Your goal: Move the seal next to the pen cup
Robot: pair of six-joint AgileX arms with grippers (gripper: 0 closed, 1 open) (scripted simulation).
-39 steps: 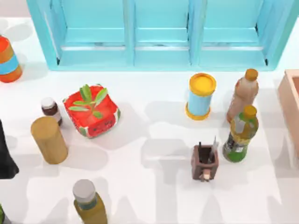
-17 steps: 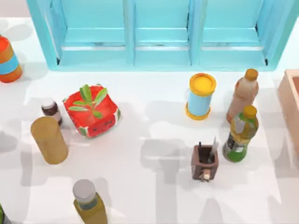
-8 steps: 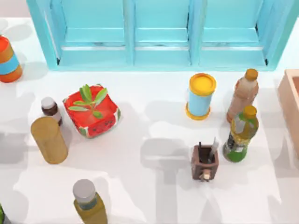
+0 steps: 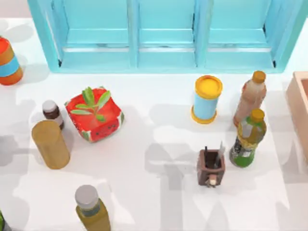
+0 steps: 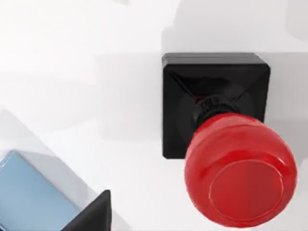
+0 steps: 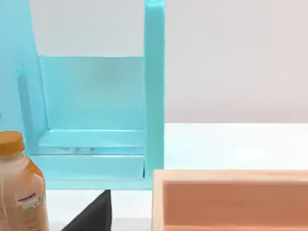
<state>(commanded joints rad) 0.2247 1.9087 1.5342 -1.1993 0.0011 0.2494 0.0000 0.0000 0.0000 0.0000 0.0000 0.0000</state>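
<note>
The seal [image 5: 221, 144], a black square block base carrying a round glossy red knob, stands upright on the white table [image 5: 72, 72] directly below the left wrist camera. A dark tip of the left gripper [image 5: 91, 216] enters that view at one edge, clear of the seal; whether this gripper is open or closed cannot be told. A pale blue flat-sided object [image 5: 29, 197] lies near that tip.

In the top view, the pen cup [image 4: 211, 167], a small brown square wooden-looking holder with thin pens and a pale knob on its front, stands right of the table's centre. Just to its right is a green bottle with a yellow cap [image 4: 248, 138]. Behind it stand a blue cylinder with a yellow lid [image 4: 207, 99] and a brown bottle [image 4: 250, 97].

The right wrist view shows a dark tip of the right gripper [image 6: 91, 214] near a turquoise shelf unit [image 6: 96, 120] and a salmon open box [image 6: 231, 199]; its state cannot be told.
</note>
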